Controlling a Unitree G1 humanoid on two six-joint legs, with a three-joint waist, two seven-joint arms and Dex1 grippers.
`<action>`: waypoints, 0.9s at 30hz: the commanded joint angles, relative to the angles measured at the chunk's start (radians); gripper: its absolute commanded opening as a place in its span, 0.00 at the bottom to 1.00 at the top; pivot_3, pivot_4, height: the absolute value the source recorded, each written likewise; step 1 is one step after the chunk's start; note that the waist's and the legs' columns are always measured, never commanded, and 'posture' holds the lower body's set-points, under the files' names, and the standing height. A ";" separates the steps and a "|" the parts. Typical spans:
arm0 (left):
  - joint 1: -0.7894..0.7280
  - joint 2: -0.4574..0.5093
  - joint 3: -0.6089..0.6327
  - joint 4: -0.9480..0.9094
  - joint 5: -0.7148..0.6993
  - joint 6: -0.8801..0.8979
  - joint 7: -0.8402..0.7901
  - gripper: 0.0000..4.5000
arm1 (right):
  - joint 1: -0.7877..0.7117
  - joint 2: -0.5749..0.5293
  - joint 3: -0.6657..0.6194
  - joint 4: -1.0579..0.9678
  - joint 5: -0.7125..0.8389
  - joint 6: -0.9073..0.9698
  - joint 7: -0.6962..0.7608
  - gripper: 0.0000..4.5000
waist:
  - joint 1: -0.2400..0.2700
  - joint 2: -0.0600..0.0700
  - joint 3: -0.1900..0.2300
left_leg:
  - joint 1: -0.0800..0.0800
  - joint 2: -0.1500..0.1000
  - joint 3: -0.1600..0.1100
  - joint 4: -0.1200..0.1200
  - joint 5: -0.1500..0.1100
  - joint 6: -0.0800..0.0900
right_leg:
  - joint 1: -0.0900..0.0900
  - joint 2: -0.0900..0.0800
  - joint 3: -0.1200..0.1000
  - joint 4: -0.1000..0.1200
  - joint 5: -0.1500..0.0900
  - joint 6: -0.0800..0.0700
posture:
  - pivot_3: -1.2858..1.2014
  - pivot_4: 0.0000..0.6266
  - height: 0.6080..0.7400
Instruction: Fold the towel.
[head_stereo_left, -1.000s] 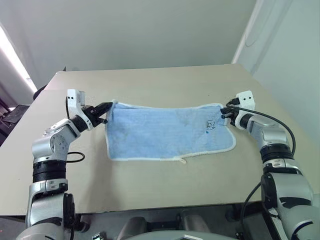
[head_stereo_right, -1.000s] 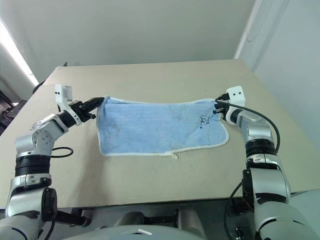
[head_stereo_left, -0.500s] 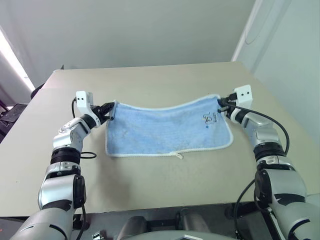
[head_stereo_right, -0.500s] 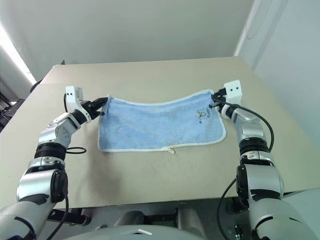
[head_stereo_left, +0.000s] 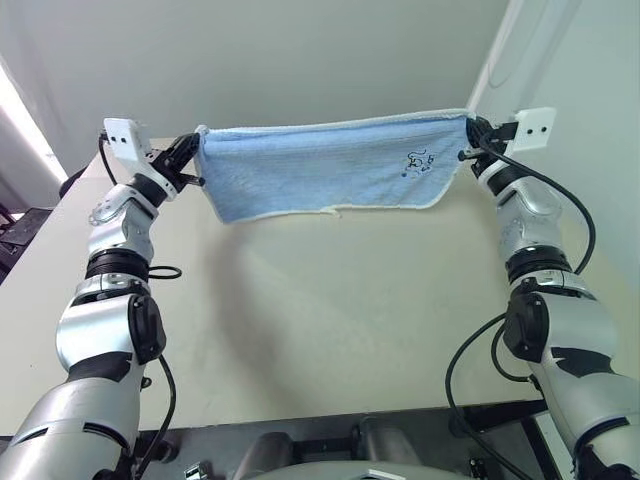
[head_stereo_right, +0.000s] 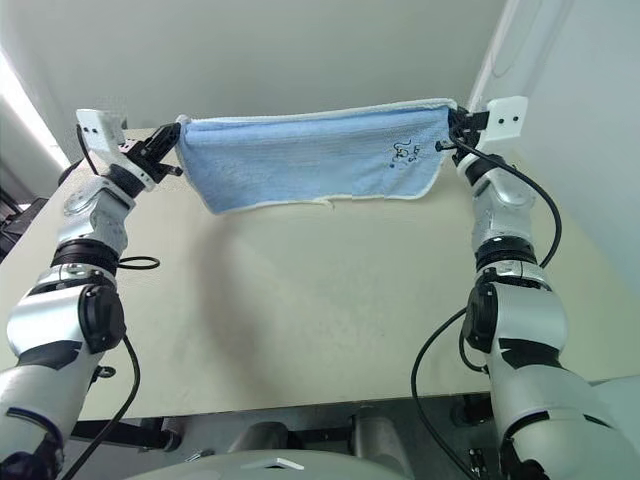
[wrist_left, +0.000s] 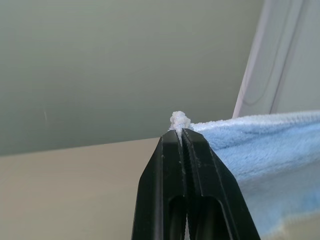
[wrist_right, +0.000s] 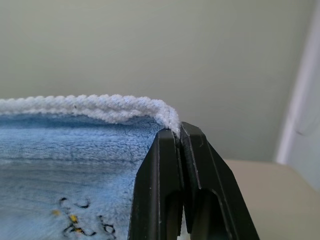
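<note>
The towel (head_stereo_left: 320, 165) is light blue terry cloth with a whitish border and a small dark embroidered mark near its right end. It hangs stretched in the air above the beige table (head_stereo_left: 330, 320), its lower edge free. My left gripper (head_stereo_left: 196, 150) is shut on the towel's upper left corner, and my right gripper (head_stereo_left: 470, 135) is shut on the upper right corner. In the left wrist view the fingers (wrist_left: 172, 165) pinch a tuft of the border. In the right wrist view the fingers (wrist_right: 167, 160) clamp the stitched edge of the towel (wrist_right: 75, 150).
A grey wall rises behind the table, with a white door frame (head_stereo_left: 500, 50) at the back right. Black cables (head_stereo_left: 480, 350) trail from both arms down past the table's edges.
Both grippers have risen with the towel's corners, lifting it off the table until it hangs taut in the air.
</note>
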 joint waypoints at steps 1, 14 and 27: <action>0.124 0.022 0.004 -0.124 -0.008 -0.039 -0.087 0.00 | 0.079 -0.013 -0.029 -0.107 0.068 -0.009 0.129 0.00 | -0.002 0.000 0.000 | 0.000 0.000 0.000 0.000 -0.002 0.003 | 0.000 0.000 0.000 0.001 0.000 0.000 | 0.52 0.00 1.00; 0.763 0.108 0.043 -0.844 -0.133 0.219 -0.145 0.00 | 0.694 -0.093 -0.024 -0.897 0.343 0.433 0.429 0.00 | 0.018 0.001 -0.001 | 0.002 0.001 -0.001 0.002 -0.003 0.005 | 0.002 0.000 0.000 0.003 0.000 0.000 | 0.52 0.00 1.00; 1.168 0.266 0.124 -1.114 -0.255 0.477 -0.316 0.00 | 1.118 -0.295 -0.059 -1.208 0.410 0.649 0.581 0.00 | 0.015 0.002 0.000 | 0.021 0.002 0.001 0.002 -0.004 0.007 | 0.029 0.001 0.000 -0.002 -0.010 -0.001 | 0.52 0.00 1.00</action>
